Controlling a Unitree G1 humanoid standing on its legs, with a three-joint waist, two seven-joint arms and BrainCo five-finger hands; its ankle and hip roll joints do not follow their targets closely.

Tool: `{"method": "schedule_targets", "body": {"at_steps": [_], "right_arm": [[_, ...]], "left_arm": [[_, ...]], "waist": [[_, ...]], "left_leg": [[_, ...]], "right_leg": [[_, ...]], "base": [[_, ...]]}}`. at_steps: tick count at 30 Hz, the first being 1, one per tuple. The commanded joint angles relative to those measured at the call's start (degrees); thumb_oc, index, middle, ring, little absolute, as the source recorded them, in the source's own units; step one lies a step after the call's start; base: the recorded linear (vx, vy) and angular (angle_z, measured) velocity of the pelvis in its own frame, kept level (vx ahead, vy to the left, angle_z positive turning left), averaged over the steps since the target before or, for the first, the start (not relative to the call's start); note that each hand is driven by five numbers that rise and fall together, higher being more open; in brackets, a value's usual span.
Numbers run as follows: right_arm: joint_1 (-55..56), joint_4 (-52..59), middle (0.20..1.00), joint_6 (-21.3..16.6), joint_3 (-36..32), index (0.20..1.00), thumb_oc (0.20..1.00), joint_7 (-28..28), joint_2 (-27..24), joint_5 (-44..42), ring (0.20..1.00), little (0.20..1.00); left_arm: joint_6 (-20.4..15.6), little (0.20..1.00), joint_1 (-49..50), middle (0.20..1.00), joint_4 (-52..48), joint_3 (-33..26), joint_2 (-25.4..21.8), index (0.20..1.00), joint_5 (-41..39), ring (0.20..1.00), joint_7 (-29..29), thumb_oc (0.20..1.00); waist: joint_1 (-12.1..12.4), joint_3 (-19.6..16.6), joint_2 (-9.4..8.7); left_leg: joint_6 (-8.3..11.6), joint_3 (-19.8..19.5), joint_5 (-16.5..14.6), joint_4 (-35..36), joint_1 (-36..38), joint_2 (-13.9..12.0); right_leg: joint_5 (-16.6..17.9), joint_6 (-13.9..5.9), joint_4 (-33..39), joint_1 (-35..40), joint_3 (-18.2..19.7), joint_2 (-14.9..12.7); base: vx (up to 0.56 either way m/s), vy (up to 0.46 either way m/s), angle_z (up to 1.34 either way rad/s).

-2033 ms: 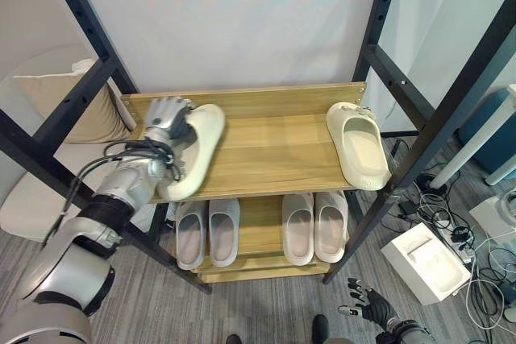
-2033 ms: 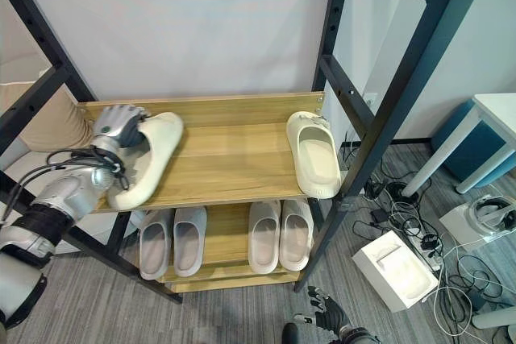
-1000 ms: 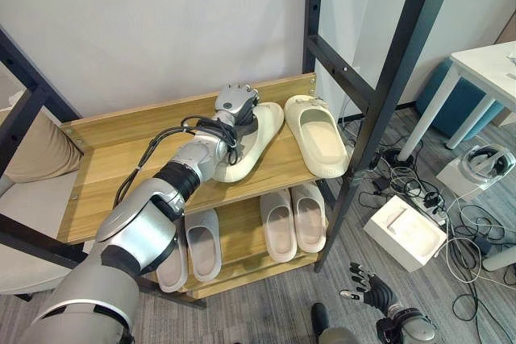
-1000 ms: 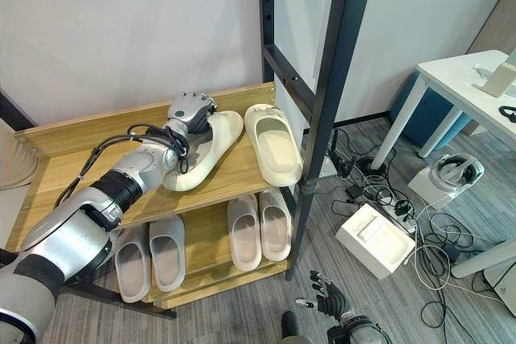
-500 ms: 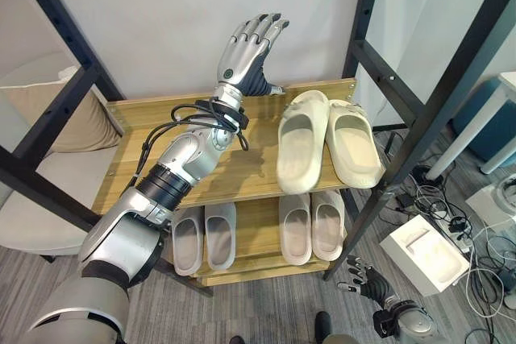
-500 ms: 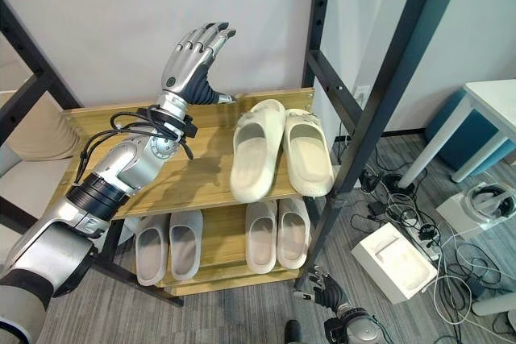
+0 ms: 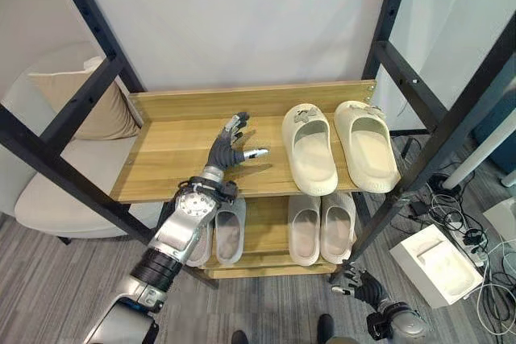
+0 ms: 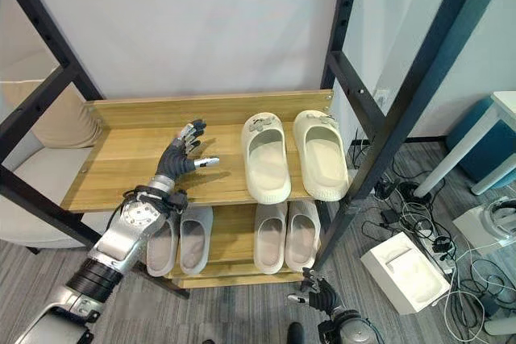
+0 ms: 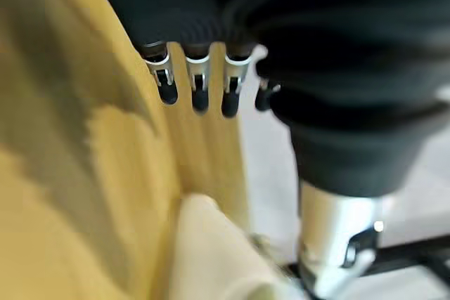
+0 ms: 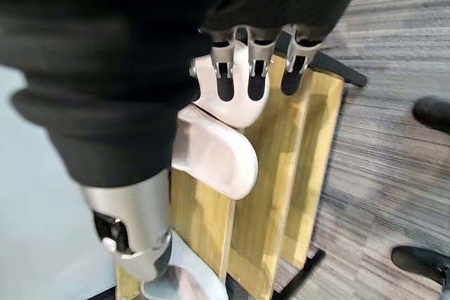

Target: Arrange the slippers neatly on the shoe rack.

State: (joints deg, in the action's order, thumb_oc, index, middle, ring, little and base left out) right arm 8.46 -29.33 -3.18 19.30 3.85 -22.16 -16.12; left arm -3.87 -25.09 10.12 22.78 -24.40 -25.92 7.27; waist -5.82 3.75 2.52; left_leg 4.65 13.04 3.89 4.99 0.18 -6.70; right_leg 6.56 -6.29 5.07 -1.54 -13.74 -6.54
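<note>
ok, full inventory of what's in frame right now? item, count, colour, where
cream slippers: 2, cream, side by side on the top shelf's right part
pale slippers: 4, pale grey-pink, two pairs on the lower shelf
shoe rack: 1, wood shelves, black frame
cushion: 1, beige, on a seat left of the rack
white box: 1, white, on the floor at right
left hand: open, above the top shelf
right hand: low, near the floor

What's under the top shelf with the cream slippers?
Under the top shelf sits a lower shelf with two pairs of pale slippers. Their toe ends hide under the top shelf, and the left hand covers part of one pair.
</note>
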Motion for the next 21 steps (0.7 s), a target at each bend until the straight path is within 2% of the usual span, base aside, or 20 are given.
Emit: {"method": "schedule_targets", "body": {"at_steps": [1, 5, 15, 18, 20, 21], "right_arm": [[-2.15, 1.93, 1.0, -0.89, 1.05, 1.0, 1.0, -0.17, 0.09, 0.51, 1.0, 1.0], [-2.52, 2.4, 1.0, -0.26, 2.58, 1.0, 1.0, -0.56, -0.5, 0.24, 1.0, 1.0], [-2.43, 2.28, 1.0, 0.26, 4.59, 1.0, 1.0, -0.01, -1.21, 0.18, 1.0, 1.0], [-2.4, 1.88, 1.0, 0.1, 4.61, 1.0, 1.0, -0.11, -0.9, 0.37, 1.0, 1.0], [-2.97, 1.6, 1.0, -0.79, 4.18, 1.0, 1.0, -0.7, -0.25, 0.57, 1.0, 1.0], [-2.98, 1.57, 1.0, -0.81, 4.21, 1.0, 1.0, -0.7, -0.27, 0.57, 1.0, 1.0]], "left_arm": [[-0.93, 1.0, -9.17, 1.0, 5.69, 2.21, 0.47, 1.0, -11.93, 1.0, -1.11, 1.0], [-0.31, 1.0, -10.8, 1.0, 5.99, 4.98, 2.67, 1.0, -19.7, 1.0, -0.3, 1.0], [0.74, 1.0, -15.1, 1.0, 7.81, 8.26, 6.07, 1.0, -19.97, 1.0, 0.65, 1.0], [0.39, 1.0, -15.74, 1.0, 9.08, 6.22, 6.71, 1.0, -13.8, 1.0, 3.53, 1.0], [-1.29, 1.0, -14.92, 1.0, 7.91, 1.93, 7.05, 1.0, -4.85, 1.0, 8.92, 1.0], [-1.24, 1.0, -14.86, 1.0, 7.82, 1.9, 7.06, 1.0, -4.79, 1.0, 8.97, 1.0]], "waist": [[-1.3, 0.17, -1.99], [-1.98, 0.14, -1.9], [-3.02, -0.1, -1.68], [-2.76, -0.07, -1.71], [-2.27, 0.15, -1.86], [-2.32, 0.15, -1.84]], "left_leg": [[2.07, -0.09, 0.43, 0.01, 1.14, -0.71], [2.12, 0.22, 0.43, 0.01, 1.28, -0.81], [2.13, 0.63, 0.26, 0.01, 1.67, -0.71], [2.04, 0.68, 0.21, 0.01, 1.66, -0.64], [1.95, 0.29, 0.22, 0.01, 1.51, -0.57], [1.95, 0.25, 0.22, 0.01, 1.52, -0.57]], "right_leg": [[-1.65, -4.42, -0.07, 2.63, 1.31, -1.23], [-1.57, -4.4, -0.07, 2.35, 1.78, -1.13], [-1.52, -4.47, -0.07, 2.3, 2.2, -1.19], [-1.57, -4.49, -0.07, 2.35, 2.2, -1.22], [-1.63, -4.38, -0.07, 2.4, 1.83, -1.32], [-1.64, -4.38, -0.07, 2.42, 1.79, -1.32]], "base": [[0.0, 0.0, 0.0], [0.0, 0.001, -0.1], [0.0, 0.0, -0.02], [0.0, 0.0, 0.0], [-0.01, -0.004, -0.02], [-0.03, -0.011, -0.03]]}}
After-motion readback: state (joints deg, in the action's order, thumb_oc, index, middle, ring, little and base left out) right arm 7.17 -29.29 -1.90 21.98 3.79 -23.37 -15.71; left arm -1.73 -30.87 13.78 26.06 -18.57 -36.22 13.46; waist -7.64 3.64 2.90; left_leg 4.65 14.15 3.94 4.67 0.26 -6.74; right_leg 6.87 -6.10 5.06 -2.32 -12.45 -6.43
